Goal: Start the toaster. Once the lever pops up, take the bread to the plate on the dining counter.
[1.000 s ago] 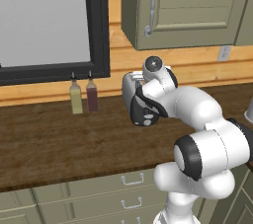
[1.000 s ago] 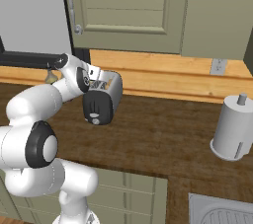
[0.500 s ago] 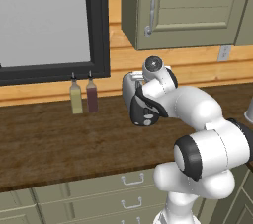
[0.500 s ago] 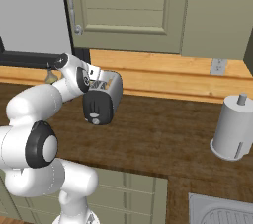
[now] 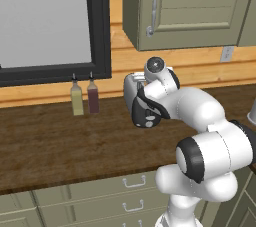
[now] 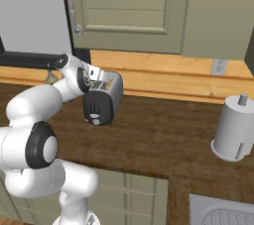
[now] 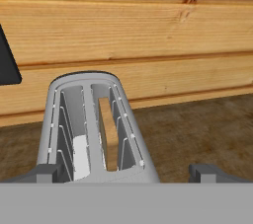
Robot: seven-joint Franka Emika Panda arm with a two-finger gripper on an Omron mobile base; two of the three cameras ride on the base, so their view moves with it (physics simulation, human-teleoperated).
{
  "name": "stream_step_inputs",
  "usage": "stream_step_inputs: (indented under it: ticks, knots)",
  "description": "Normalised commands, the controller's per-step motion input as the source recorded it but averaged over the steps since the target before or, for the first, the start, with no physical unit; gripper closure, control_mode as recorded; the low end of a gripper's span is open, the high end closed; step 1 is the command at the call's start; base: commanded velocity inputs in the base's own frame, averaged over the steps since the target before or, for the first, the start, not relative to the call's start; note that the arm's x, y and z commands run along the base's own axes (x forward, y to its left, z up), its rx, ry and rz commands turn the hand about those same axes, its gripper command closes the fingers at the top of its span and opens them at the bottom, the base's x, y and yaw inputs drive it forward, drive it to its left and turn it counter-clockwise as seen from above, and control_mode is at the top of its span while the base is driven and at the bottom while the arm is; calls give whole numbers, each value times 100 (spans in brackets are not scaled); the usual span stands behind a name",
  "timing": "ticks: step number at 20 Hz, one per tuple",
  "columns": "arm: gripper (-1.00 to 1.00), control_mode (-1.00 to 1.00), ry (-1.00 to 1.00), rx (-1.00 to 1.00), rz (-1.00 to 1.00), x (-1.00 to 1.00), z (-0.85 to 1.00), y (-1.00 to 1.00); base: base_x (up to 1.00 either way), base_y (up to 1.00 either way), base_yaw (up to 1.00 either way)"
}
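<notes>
The white-silver toaster stands on the dark wood worktop against the plank wall. Its black end panel faces the room, and the lever is too small to pick out among the panel's light marks. A tan slice of bread sits upright in the right-hand slot, seen from above. My gripper hovers just over the toaster's near end, open, with its fingertips wide apart on either side and nothing between them. My hand hangs over the toaster in the left base view. The plate and the dining counter are out of view.
Two slim bottles stand by the wall left of the toaster, under a dark-framed window. A paper-towel roll stands far right, with a sink in front of it. Wall cabinets hang overhead.
</notes>
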Motion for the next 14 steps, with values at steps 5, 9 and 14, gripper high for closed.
stream_step_inputs:
  ticks: [5, 9, 14]
  knots:
    - [-100, -100, 0, 0, 0, 0, 0, 0, 0, 0, 0]
    - [-100, -100, 0, 0, 0, 0, 0, 0, 0, 0, 0]
    - [-100, -100, 0, 0, 0, 0, 0, 0, 0, 0, 0]
